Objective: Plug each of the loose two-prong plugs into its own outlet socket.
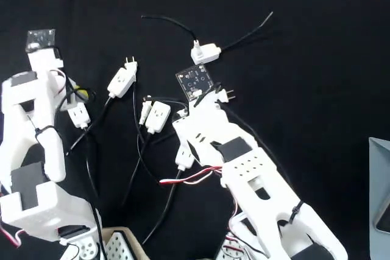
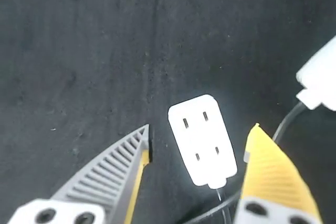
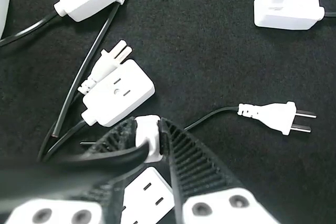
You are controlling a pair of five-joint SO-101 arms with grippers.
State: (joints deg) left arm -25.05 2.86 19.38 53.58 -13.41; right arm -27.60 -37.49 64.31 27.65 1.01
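— White on black, all of it: where does our right tool [image 3: 149, 123] stand?
— Closed tight on a small white piece [image 3: 148, 148] with a black cord [image 3: 68, 163] running off it; we take it for a plug body, though its prongs are hidden. The face-up socket [image 3: 118, 93] lies just beside the tips, its long axis slanting across the tool's line, so we judge the coming move turns on swinging toward it.
— And the loose plug [image 3: 275, 116]?
— Flat on the tabletop [image 3: 210, 51], on the tool's other side, prongs pointing away from it. Our right arm is far nearer it than the left.
— The left tool [image 2: 201, 127]?
— Spread wide, holding nothing; its grey and yellow fingers [image 2: 113, 171] flank a second socket [image 2: 202, 150], which lies lengthwise between them, untouched as far as we can tell.
— Any writing?
— None we can read on any housing.
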